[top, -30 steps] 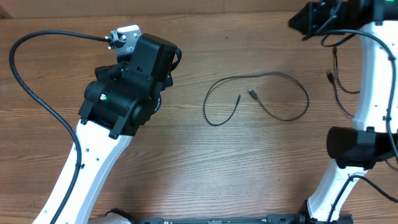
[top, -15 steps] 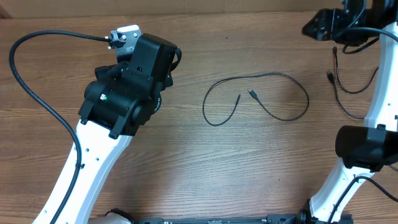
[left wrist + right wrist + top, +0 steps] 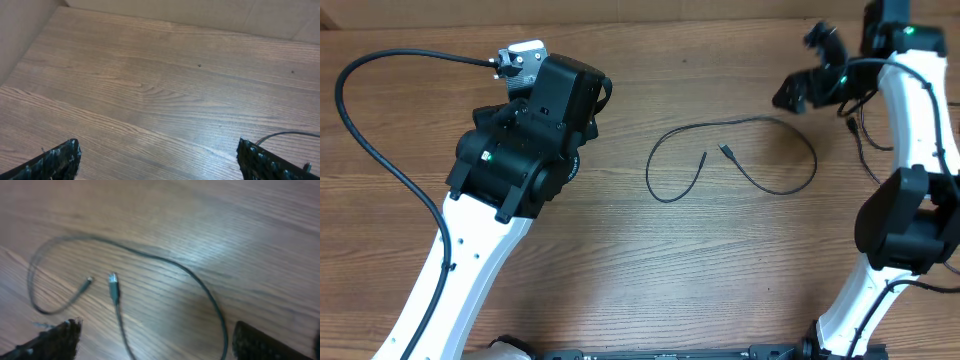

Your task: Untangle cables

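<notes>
One thin black cable (image 3: 767, 122) lies in an open loop at mid-table, its two plug ends (image 3: 725, 150) close together inside the loop. A second thin cable (image 3: 872, 145) lies at the right, partly behind the right arm. My right gripper (image 3: 807, 68) hovers open just above and right of the loop. Its wrist view shows the same cable (image 3: 165, 262) and a plug (image 3: 114, 282) on the wood, with nothing between the spread right gripper (image 3: 156, 332) fingers. My left gripper (image 3: 157, 152) stands wide open over bare wood at the left.
The thick black arm cable (image 3: 360, 130) arcs across the table's left side. A cardboard wall (image 3: 210, 12) closes the far edge. A thin cord end (image 3: 285, 135) shows at the right of the left wrist view. The white right arm (image 3: 920, 120) stands along the right edge.
The right gripper opened and swung down and left toward the loop. The left arm has not moved.
</notes>
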